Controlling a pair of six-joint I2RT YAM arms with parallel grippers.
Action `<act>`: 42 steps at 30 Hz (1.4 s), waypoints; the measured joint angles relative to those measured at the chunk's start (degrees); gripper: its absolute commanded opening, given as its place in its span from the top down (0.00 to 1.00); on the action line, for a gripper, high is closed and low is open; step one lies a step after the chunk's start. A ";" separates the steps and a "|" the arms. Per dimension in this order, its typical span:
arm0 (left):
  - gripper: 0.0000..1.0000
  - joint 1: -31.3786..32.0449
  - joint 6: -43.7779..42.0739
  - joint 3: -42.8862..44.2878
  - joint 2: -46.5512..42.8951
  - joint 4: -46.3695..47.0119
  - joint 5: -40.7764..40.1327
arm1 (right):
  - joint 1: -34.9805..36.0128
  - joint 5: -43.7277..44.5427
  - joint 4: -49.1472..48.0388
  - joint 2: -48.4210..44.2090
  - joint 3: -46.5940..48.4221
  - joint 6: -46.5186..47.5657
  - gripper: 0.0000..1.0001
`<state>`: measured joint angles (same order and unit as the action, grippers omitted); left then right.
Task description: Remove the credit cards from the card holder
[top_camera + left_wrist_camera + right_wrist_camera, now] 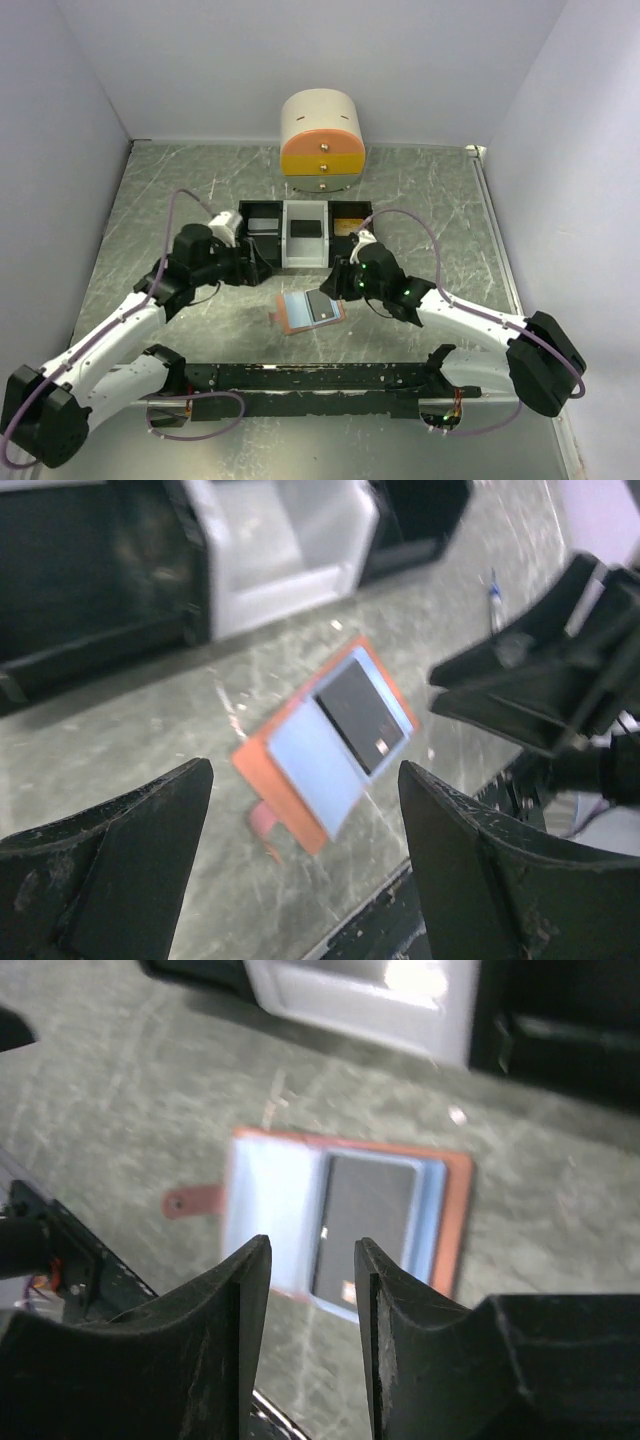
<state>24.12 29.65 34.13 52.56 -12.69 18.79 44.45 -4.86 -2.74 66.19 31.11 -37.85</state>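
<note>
Right wrist view: tan-brown leather card holder [270, 1210] lies open mid-tabletop. Its dark grey card [365, 1225] looks stiff, thin and slippery, so pinch the exposed edge. The right gripper [312, 1250] is narrowly parted and empty, the left gripper [305, 770] wide apart.

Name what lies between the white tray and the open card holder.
Nothing: in the right wrist view, only bare table separates the white tray from the card holder.

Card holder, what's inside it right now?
Lying open, the card holder shows one dark card in a blue-lined pocket. Any cards tucked beneath that one are hidden.
</note>
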 measured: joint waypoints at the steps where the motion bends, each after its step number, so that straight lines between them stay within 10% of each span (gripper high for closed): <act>1: 0.16 3.10 0.46 -0.57 0.31 1.16 -0.66 | 0.00 0.24 1.49 -0.28 -0.96 -1.18 0.60; 26: 0.36 26.45 2.12 4.00 30.67 11.13 -22.10 | -0.13 5.11 4.24 -2.67 -12.11 -12.81 0.58; 42: 0.37 32.76 11.76 1.68 26.36 2.69 -38.12 | -0.24 4.61 7.08 2.91 -2.47 -3.56 0.61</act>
<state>56.88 41.41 35.81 78.91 -10.00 -19.33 44.21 -0.25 4.34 69.10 28.64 -41.41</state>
